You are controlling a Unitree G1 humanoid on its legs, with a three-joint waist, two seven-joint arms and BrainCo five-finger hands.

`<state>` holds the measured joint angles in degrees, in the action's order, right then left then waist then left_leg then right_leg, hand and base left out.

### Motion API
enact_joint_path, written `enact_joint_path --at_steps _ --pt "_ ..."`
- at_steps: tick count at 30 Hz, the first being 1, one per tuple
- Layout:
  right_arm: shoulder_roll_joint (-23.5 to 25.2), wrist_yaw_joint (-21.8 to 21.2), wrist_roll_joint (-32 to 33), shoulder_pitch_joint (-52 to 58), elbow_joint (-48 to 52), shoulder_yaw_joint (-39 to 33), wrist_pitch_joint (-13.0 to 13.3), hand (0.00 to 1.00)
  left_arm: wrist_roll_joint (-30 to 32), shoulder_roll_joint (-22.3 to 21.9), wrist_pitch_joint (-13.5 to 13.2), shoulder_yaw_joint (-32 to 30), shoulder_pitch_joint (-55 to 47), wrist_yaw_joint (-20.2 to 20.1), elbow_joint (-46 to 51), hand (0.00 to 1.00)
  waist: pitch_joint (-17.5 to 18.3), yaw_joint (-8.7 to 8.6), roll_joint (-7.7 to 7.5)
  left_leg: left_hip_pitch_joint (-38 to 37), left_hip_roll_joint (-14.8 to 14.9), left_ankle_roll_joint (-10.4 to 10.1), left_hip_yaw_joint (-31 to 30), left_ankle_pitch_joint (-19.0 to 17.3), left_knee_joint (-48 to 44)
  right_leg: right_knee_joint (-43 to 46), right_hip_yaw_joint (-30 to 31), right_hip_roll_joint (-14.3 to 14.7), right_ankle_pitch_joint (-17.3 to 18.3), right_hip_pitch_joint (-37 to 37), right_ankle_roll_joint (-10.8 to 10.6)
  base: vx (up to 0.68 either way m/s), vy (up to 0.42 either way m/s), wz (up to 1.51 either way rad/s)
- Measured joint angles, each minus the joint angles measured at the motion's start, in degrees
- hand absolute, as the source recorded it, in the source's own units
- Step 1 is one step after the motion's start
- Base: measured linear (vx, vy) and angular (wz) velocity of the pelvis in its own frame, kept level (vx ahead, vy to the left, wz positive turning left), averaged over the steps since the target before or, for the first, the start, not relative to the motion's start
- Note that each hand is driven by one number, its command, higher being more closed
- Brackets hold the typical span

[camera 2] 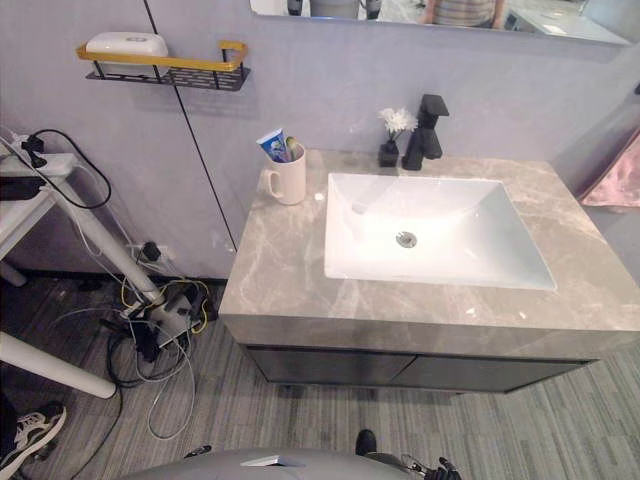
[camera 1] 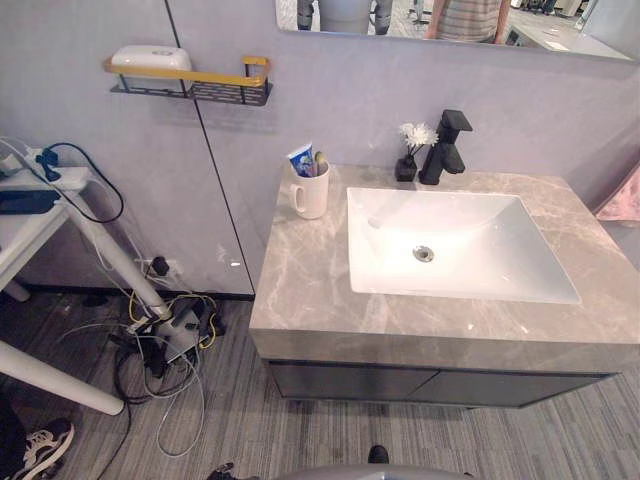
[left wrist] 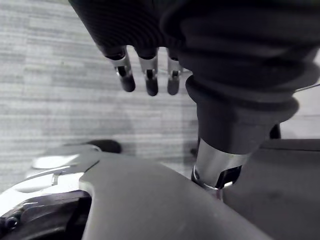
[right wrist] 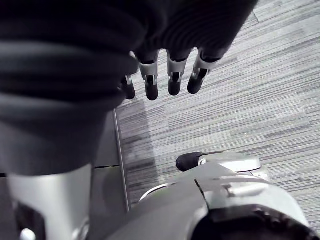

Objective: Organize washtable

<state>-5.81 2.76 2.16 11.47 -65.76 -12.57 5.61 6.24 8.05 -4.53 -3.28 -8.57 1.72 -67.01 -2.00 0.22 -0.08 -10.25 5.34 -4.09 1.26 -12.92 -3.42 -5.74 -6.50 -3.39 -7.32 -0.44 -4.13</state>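
Over floor (left wrist: 50,90), left hand (left wrist: 148,75) & right hand (right wrist: 174,75) hang slack, holding nothing.

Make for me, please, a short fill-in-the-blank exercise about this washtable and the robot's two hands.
1. The white mug stands on the counter, to the ____ of the sink.
2. The faucet behind the sink is ____ in colour.
3. The small vase beside the faucet holds a ____ flower.
4. The left hand and the right hand, fingers straight, hold ____.
Missing words: left; black; white; nothing.
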Motion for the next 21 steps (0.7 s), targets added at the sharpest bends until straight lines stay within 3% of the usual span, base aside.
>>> enact_joint_path --at_steps 15,21 --pt "-0.8 0.5 -1.2 -1.2 0.0 1.5 0.2 0.00 1.1 0.1 -0.3 1.6 1.4 1.4 -0.4 0.00 -2.2 -0.08 0.76 0.9 0.5 -0.4 -2.0 -0.2 -1.4 0.0 -1.9 0.1 0.2 0.7 0.2 -0.01 -0.010 0.06" --pt "-1.4 0.5 -1.3 -2.2 0.0 2.6 0.3 0.00 1.1 -0.2 -0.3 1.6 1.8 1.8 -0.3 0.00 -3.6 -0.46 0.95 -0.2 0.5 -1.0 -0.1 -0.7 -2.1 0.0 0.4 0.2 0.2 1.2 0.2 -0.02 0.002 -0.15"
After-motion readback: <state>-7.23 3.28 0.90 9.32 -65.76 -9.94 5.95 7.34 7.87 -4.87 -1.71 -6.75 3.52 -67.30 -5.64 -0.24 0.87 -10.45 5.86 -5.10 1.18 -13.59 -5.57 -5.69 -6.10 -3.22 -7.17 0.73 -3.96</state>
